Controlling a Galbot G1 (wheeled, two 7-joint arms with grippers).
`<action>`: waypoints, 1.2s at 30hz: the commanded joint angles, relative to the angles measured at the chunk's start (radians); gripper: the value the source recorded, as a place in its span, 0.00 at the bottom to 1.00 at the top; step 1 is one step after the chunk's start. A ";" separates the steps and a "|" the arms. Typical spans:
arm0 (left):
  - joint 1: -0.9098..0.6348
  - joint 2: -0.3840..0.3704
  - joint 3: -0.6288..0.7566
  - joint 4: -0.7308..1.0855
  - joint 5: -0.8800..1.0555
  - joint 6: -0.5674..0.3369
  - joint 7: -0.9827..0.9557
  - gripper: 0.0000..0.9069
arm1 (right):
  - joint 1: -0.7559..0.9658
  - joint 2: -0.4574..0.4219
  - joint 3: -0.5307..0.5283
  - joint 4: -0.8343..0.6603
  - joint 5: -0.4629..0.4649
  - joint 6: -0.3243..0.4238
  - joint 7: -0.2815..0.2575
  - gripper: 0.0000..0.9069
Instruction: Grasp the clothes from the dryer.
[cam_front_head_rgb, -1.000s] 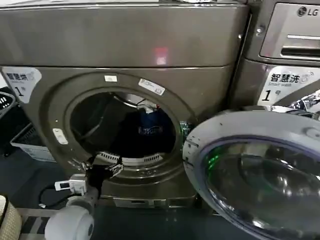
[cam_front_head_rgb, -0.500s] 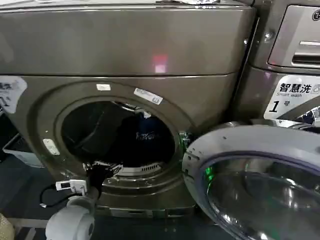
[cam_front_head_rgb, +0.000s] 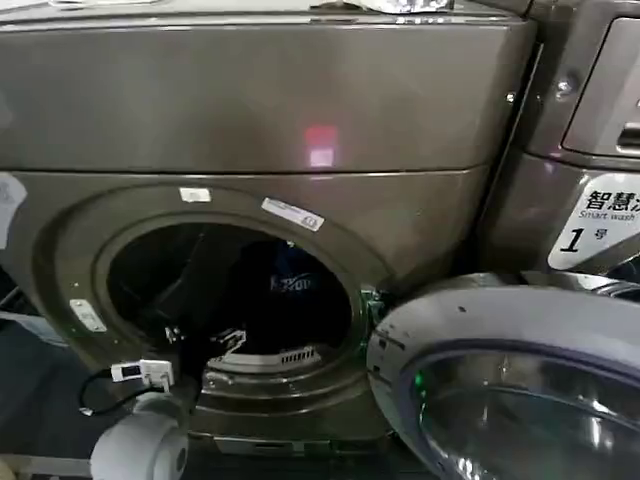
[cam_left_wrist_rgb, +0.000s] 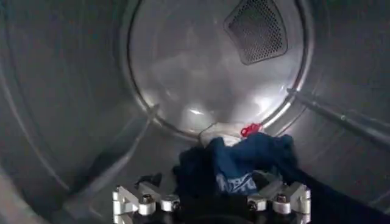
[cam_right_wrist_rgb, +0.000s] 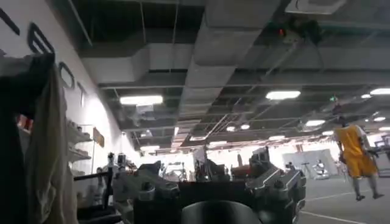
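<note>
The bronze-grey dryer (cam_front_head_rgb: 300, 100) stands with its round door (cam_front_head_rgb: 500, 330) swung open to the right. Dark blue clothes (cam_front_head_rgb: 285, 285) lie at the bottom of the steel drum (cam_left_wrist_rgb: 183, 79); they show as a blue heap with white lettering (cam_left_wrist_rgb: 244, 159) and a bit of white and red cloth behind. My left gripper (cam_front_head_rgb: 205, 342) reaches over the lower porthole rim into the drum. Seen from its wrist, the left gripper (cam_left_wrist_rgb: 210, 190) is open, just short of the heap, holding nothing. My right gripper (cam_right_wrist_rgb: 213, 182) is open and points up at a hall ceiling.
The open door (cam_front_head_rgb: 520, 400) juts out low on the right, close to the porthole. A second machine (cam_front_head_rgb: 590, 200) with a "1" label stands to the right. A perforated vent (cam_left_wrist_rgb: 256, 29) sits in the drum's back wall, and ribs (cam_left_wrist_rgb: 341, 115) run along its sides.
My left gripper has pushed from the porthole's lower rim deeper into the drum. The head view has moved closer, so the dryer sits larger and lower.
</note>
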 joint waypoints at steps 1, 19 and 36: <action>-0.002 0.002 0.000 0.002 0.000 0.049 -0.001 1.00 | 0.000 -0.002 -0.002 -0.001 -0.003 0.001 -0.002 1.00; -0.163 -0.010 -0.005 0.153 -0.007 0.049 0.020 1.00 | -0.005 -0.011 -0.020 0.006 -0.023 0.026 -0.018 1.00; -0.538 -0.072 0.063 0.625 0.074 -0.064 0.031 1.00 | 0.005 -0.002 -0.037 0.018 -0.022 0.027 -0.030 1.00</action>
